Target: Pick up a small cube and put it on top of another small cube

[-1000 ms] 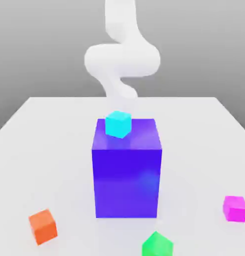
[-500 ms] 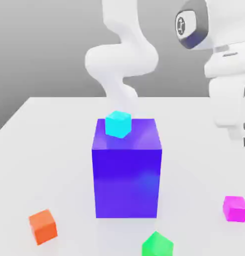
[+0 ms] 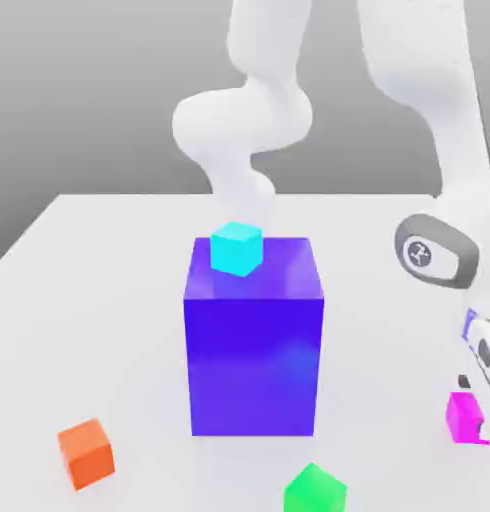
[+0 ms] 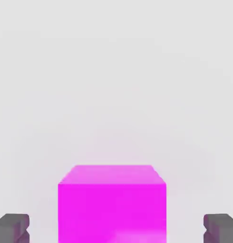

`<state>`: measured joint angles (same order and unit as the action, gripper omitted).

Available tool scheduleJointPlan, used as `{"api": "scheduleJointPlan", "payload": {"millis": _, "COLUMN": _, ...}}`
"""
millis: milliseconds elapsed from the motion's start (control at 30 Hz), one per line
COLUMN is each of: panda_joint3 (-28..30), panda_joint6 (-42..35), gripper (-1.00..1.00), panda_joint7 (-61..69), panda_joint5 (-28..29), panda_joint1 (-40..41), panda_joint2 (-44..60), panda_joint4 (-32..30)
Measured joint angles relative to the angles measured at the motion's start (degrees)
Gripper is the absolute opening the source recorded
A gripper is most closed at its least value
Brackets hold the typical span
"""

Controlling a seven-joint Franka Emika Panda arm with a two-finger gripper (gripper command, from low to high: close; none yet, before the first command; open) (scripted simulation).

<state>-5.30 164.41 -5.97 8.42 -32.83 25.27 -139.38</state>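
Note:
The small magenta-pink cube rests on the white table at the exterior view's right, near the front. My gripper has come down right over it. In the hand view the cube sits between the two grey fingertips, with a gap on each side, so the gripper is open and touches nothing. A small cyan cube stands on top of the big blue-violet block at the table's middle.
An orange cube lies at the front on the exterior view's left. A green cube sits at the front edge, just before the big block. The white arm reaches down on the exterior view's right.
The arm has swung in from above and dropped at the exterior view's right until the open gripper straddles the magenta-pink cube. No cube has moved.

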Motion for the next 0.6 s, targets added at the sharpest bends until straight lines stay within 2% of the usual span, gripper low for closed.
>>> {"api": "scheduleJointPlan", "payload": {"millis": 200, "panda_joint3": -0.1, "panda_joint6": -0.3, "gripper": -1.0, "panda_joint7": 0.0, "panda_joint5": 0.0, "panda_joint1": 0.1, "panda_joint2": -0.3, "panda_joint4": -0.1}}
{"api": "scheduleJointPlan", "payload": {"millis": 367, "panda_joint3": -2.2, "panda_joint6": -7.4, "gripper": -1.0, "panda_joint7": 2.3, "panda_joint5": -3.0, "panda_joint1": 1.9, "panda_joint2": -9.2, "panda_joint4": -1.9}}
{"api": "scheduleJointPlan", "payload": {"millis": 600, "panda_joint3": 5.1, "panda_joint6": -14.4, "gripper": -1.0, "panda_joint7": 9.6, "panda_joint5": -7.5, "panda_joint1": 14.0, "panda_joint2": -13.2, "panda_joint4": 1.2}}
